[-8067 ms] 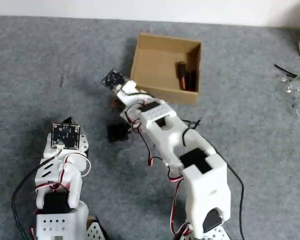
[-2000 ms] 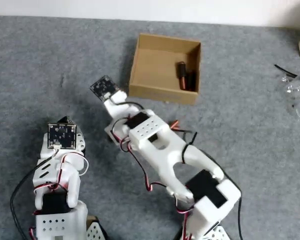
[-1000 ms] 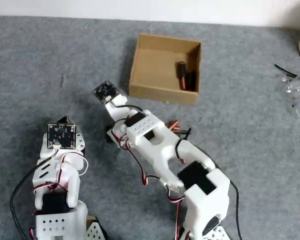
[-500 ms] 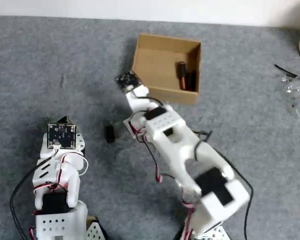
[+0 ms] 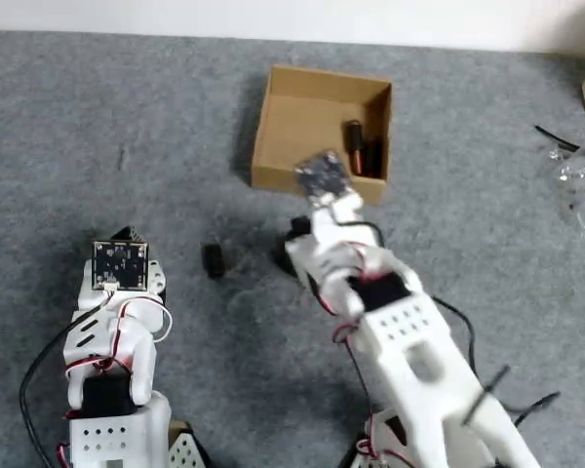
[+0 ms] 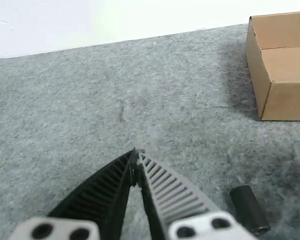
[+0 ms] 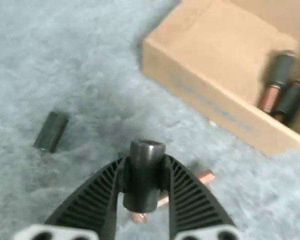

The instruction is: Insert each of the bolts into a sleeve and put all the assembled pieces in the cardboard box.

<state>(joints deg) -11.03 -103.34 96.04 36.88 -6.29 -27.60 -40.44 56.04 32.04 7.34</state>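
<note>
Obs: right gripper (image 7: 145, 162) holds an upright sleeve (image 7: 141, 177) clamped, low over the tabletop (image 7: 65, 60) just outside the near wall of the cardboard box (image 7: 205, 100), with a loose bolt (image 7: 205, 176) lying just beside it (left gripper (image 6: 136, 156), fingers together); judged: line bore with bolt axis before pushing, squeeze steady.

A sleeve (image 7: 142, 175) stands in my right gripper (image 7: 144, 162), before the box (image 5: 297, 122). Two assembled pieces (image 5: 356, 146) lie inside it; another sleeve (image 5: 213, 259) lies to the left.

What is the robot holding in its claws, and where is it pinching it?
The right claw pinches an upright black cylindrical sleeve by its sides. The left claw is shut and holds nothing.
</note>
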